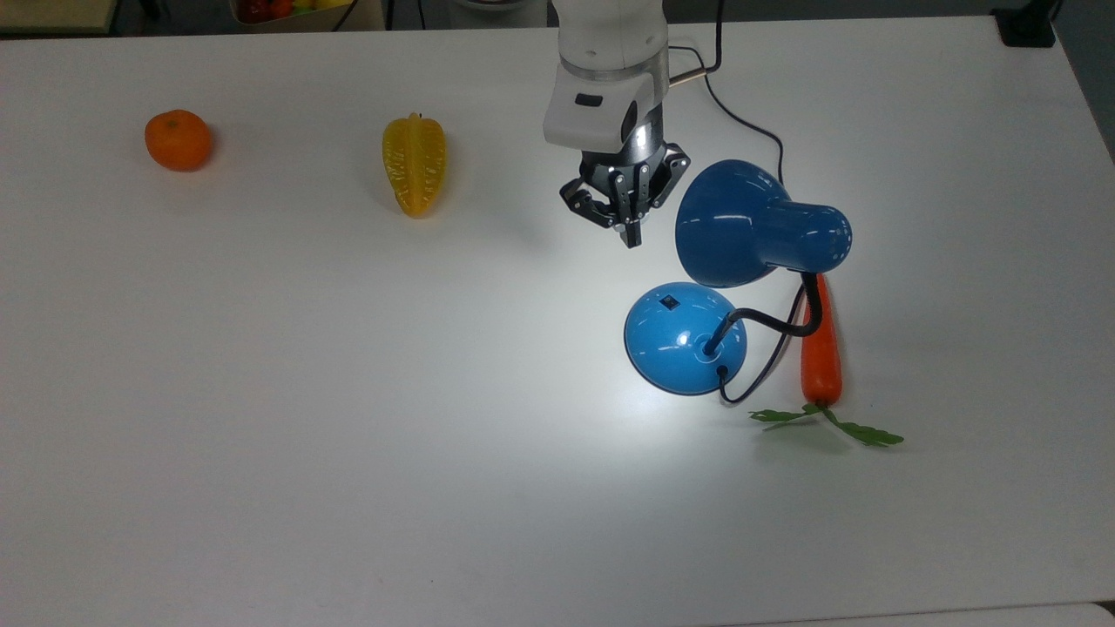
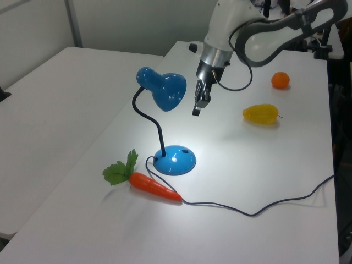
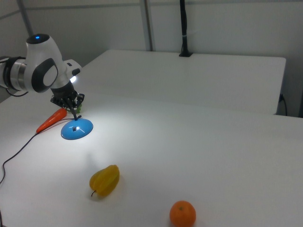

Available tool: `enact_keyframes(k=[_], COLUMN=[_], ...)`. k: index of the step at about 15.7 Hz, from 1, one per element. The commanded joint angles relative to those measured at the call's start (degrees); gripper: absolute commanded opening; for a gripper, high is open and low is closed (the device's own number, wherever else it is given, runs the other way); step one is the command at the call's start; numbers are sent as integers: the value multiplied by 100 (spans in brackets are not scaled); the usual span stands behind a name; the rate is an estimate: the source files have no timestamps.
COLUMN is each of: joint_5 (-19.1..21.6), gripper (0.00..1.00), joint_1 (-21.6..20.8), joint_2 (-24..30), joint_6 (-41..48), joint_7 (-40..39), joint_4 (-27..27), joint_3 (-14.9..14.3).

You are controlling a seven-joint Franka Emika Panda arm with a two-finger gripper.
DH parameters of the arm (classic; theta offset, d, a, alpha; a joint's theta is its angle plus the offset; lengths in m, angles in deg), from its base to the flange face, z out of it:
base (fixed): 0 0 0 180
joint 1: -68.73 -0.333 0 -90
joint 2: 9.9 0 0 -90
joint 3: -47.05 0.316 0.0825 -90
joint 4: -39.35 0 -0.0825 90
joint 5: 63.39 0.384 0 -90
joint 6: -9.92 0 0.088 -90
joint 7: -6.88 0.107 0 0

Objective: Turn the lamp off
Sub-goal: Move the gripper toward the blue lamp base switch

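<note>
Top view: reaching down from the far edge, gripper (image 1: pixel 632 237) pinched narrow, hanging just beside the lamp (image 1: pixel 740 261) shade, short of the base switch (image 1: pixel 669 302). Left view: hovering above the white table (image 2: pixel 264 165), lamp glowing beside a carrot (image 2: pixel 154 187). Right view: hiding the shade behind the arm (image 3: pixel 42 71), showing starfruit (image 3: pixel 105 180) and orange (image 3: pixel 182 213) nearer.

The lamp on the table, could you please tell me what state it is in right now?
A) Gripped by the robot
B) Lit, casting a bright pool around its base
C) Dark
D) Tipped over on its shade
B: the lamp stands upright, a bright patch of light on the table around its base, and the gripper hangs beside the shade, apart from it.
</note>
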Motion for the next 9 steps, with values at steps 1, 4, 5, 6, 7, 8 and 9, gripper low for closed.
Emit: enact_keyframes(k=[1, 4, 5, 6, 7, 8, 9], joint_5=[54, 54, 46, 54, 54, 54, 54], gripper=[0, 0, 0, 0, 0, 0, 0], joint_1=[-115, -185, -220, -255, -256, -265, -265], joint_2=[-198, -409, -436, -480, -506, -602, -655], joint_6=[-458, -511, -529, -659, -817, -923, -968], joint_7=[-139, -139, -139, -139, -131, -122, -122], joint_4=[97, 79, 79, 88, 105, 105, 97], joint_3=[-28, -19, -10, -10, -2, 7, 33])
